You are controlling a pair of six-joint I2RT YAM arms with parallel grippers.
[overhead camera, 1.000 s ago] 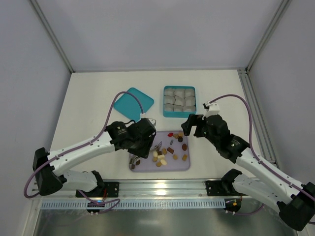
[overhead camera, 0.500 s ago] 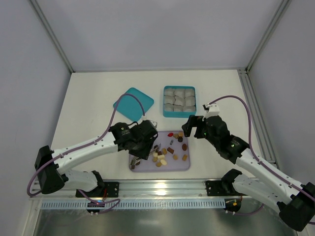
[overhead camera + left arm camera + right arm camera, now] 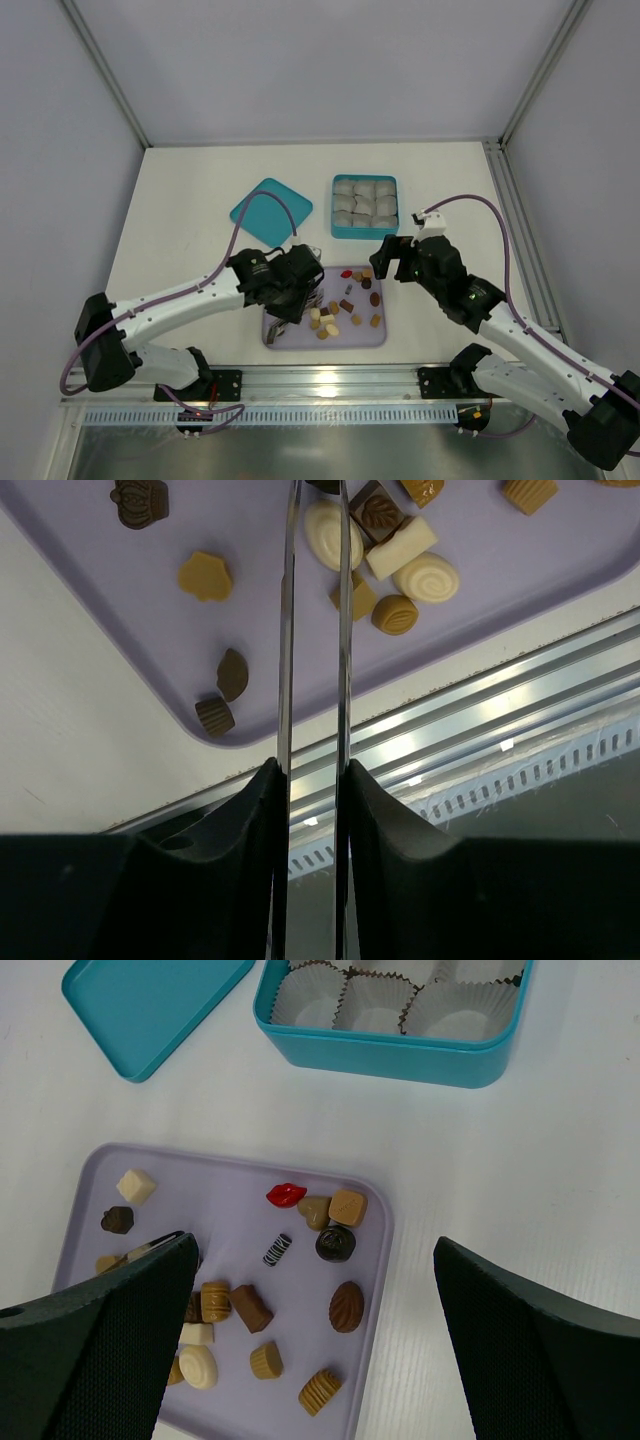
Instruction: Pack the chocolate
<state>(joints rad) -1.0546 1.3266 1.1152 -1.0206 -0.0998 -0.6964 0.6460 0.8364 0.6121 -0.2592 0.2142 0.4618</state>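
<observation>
On the white surface (image 3: 200, 180), the right gripper (image 3: 385, 262) hovers with jaws spread wide by the lilac tray's (image 3: 372, 340) far-right corner, while the left gripper's (image 3: 313, 298) thin jaws, a sliver apart with tips out of view so I cannot tell whether they pinch anything, hang over the loose chocolate (image 3: 330, 316) in that tray.

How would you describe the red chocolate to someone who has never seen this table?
Find the lilac tray beside the open teal box. Near the tray's edge facing the box lies the red chocolate. It alone is glossy red and lip-shaped; its neighbours are brown or tan.
</observation>
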